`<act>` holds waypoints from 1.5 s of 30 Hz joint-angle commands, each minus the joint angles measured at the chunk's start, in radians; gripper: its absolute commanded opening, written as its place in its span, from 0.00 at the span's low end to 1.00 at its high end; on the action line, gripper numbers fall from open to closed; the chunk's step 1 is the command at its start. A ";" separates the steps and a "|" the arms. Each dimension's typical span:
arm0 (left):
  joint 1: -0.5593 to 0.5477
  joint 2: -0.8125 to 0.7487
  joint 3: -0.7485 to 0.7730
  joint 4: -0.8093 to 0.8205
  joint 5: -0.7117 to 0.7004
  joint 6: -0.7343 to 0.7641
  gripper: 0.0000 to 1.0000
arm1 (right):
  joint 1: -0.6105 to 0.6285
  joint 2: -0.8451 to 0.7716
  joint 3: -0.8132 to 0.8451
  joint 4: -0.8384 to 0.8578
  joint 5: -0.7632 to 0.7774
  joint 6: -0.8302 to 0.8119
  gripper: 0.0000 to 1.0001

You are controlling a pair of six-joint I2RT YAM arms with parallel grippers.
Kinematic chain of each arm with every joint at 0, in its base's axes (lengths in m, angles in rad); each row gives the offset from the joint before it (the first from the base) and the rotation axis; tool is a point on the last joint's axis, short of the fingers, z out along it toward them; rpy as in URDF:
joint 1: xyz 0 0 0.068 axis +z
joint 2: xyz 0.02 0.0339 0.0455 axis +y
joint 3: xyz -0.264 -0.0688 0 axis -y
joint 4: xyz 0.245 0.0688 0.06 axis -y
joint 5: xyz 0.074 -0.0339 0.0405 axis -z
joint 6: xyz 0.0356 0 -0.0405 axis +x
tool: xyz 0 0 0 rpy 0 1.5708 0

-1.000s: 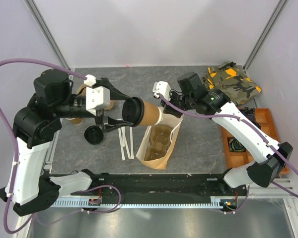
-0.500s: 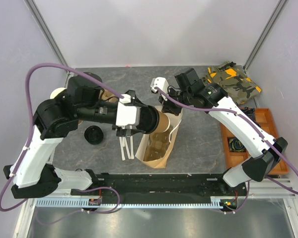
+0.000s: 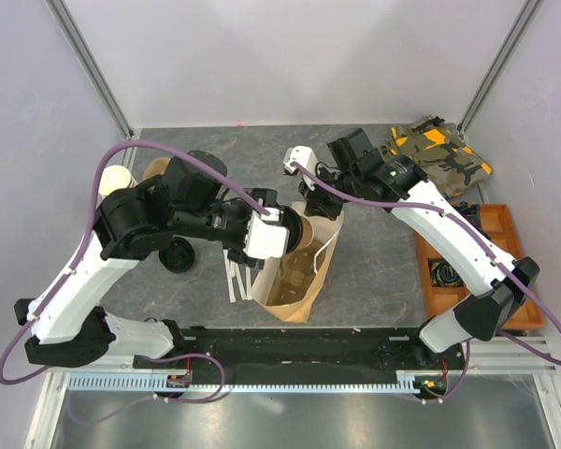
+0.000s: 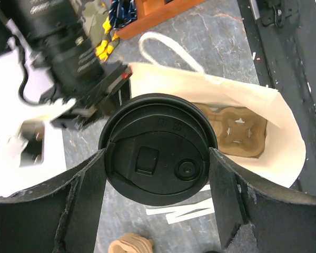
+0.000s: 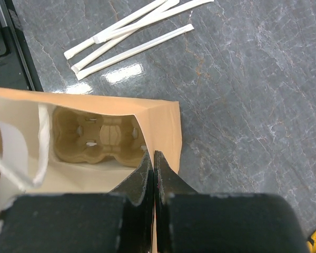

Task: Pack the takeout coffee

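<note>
Gripping the takeout coffee point(image 4: 158, 155) is the left claw point(image 4: 157, 179), and what a snug hold: one dark finger point(image 4: 87, 203) presses on each side of the round black lid, the lid face turned straight up at the wrist camera. From above, the brown cup sits tipped in that claw right at the open mouth of the paper bag point(image 3: 325, 257), over the bag's far-left rim; how far its base has passed the rim is hidden behind the lid. Down inside the bag lies a cardboard cup carrier point(image 4: 237, 129), just beyond the lid's edge in the wrist view, its pockets bare. Over on the other side, the right claw point(image 5: 154, 158) is closed tight, its two fingers pinched together on the bag's top rim at the far end. Beside the bag, on the grey surface point(image 5: 242, 79), lie white wrapped straws point(image 5: 131, 31), and a loose black lid point(image 3: 176, 254) rests farther left under the left arm.
</note>
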 commanded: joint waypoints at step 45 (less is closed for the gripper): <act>-0.144 0.165 -0.211 0.069 -0.195 0.163 0.33 | 0.025 0.009 0.084 -0.018 -0.095 -0.031 0.00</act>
